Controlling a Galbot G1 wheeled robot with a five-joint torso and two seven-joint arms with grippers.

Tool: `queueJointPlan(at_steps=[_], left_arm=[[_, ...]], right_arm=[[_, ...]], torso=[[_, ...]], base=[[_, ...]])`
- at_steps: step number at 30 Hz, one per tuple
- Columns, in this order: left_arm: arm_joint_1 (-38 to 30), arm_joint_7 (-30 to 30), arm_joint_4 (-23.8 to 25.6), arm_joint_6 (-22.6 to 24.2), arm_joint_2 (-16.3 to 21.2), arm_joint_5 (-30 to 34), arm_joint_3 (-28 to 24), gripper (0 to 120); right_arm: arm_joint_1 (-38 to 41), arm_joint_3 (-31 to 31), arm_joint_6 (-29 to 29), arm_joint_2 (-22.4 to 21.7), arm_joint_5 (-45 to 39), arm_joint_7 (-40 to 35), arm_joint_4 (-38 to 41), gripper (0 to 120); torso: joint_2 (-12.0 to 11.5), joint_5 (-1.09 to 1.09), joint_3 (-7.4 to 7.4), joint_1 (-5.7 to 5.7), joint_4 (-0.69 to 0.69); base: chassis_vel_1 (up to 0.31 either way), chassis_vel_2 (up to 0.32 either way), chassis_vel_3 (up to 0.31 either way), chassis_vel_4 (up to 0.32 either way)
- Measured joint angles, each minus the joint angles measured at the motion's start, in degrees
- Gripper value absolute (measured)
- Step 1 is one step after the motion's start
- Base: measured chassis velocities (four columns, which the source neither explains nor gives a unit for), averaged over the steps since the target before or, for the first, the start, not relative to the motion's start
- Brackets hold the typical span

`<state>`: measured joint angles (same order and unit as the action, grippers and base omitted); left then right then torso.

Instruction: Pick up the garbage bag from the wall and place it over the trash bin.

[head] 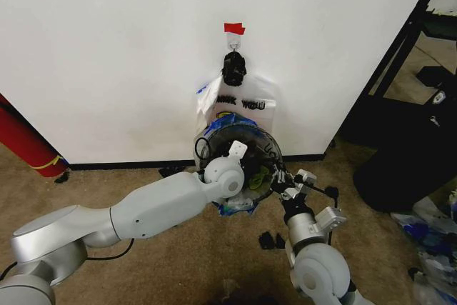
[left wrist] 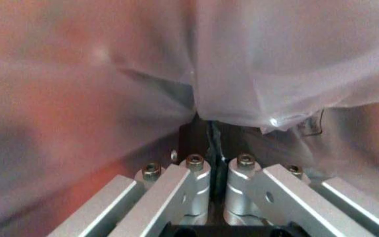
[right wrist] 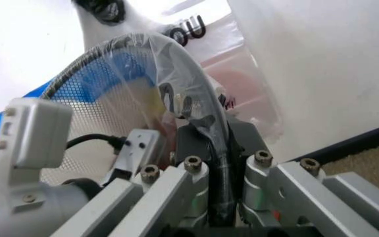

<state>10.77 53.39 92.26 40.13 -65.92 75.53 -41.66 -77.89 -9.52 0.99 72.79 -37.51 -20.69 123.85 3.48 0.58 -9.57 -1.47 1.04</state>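
The garbage bag is in the middle of the head view, already off the hook and drawn over the mouth of the trash bin, which stands on the carpet just in front of the wall. Its thin clear plastic with blue patches lies over the mesh rim, and some blue plastic hangs below the bin at the lower left of it.

The left gripper is inside or against the bag, and in its own wrist view the jaws are together, pinched on a fold of the plastic. The right gripper is at the right side of the bin; its jaws are clamped on the rim with the plastic film caught between them.

Behind the bin, the white "THANK YOU" bag hangs on the wall under the hook and a small piece of red tape. A red cylinder stands at the left edge of the frame.

I judge that the placing step is in hand, near its end: the bag covers the opening. The next move probably calls for pulling the edge evenly down around the rim, gently, because such thin film can tear or slip off
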Motion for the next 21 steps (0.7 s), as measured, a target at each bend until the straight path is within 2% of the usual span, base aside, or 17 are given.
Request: queueJointPlan(at_steps=[5,16,21], left_arm=[[-0.31,0.13,-0.01,0.02,-0.13,0.77,0.06,0],[-1.22,1.95,8.97,1.04,3.21,6.14,0.03,0],[-3.56,2.62,12.00,1.97,4.39,12.50,-0.69,0]], right_arm=[[-0.04,0.09,-0.87,-0.39,1.81,1.08,-0.86,1],[1.68,-0.36,-2.63,-0.69,4.83,1.71,-4.25,1],[1.64,-0.26,-3.55,-1.21,6.96,2.75,-4.36,1]], torso=[[0.00,0.00,0.00,0.00,0.01],[0.00,0.00,0.00,0.00,0.00],[0.00,0.00,0.00,0.00,0.00]], base=[[0.000,0.000,0.000,0.000],[0.000,0.000,0.000,0.000],[0.000,0.000,0.000,0.000]])
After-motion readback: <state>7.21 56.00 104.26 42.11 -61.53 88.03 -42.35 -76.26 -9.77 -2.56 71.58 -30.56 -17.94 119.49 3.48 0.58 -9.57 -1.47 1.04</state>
